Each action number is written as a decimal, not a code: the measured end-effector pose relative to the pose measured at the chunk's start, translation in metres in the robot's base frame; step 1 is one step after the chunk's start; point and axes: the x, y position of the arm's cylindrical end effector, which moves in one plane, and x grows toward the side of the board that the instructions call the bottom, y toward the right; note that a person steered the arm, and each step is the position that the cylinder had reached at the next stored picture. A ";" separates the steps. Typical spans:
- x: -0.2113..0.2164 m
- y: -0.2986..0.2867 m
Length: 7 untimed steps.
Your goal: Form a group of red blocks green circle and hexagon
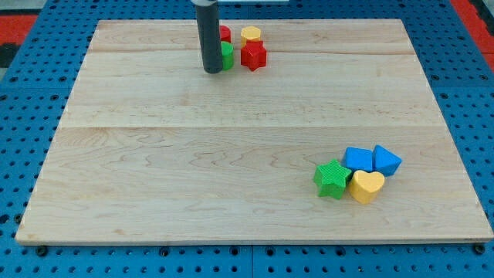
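My tip [212, 70] rests on the wooden board [231, 154] near the view's top, just left of a tight cluster. In that cluster a green block [227, 55], round as far as it shows, is partly hidden behind the rod. A red block [225, 34] sits behind it, mostly hidden. A red star-shaped block [253, 55] lies to the right of the green one. A yellow hexagon [251, 35] sits behind the red star. The tip touches or nearly touches the green block's left side.
A second cluster lies at the view's lower right: a green star [333, 179], a yellow heart [366, 186], a blue block [358, 160] and a blue triangular block [385, 161]. Blue pegboard [31, 154] surrounds the board.
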 end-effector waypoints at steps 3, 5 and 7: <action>-0.001 0.000; -0.002 0.002; 0.030 -0.011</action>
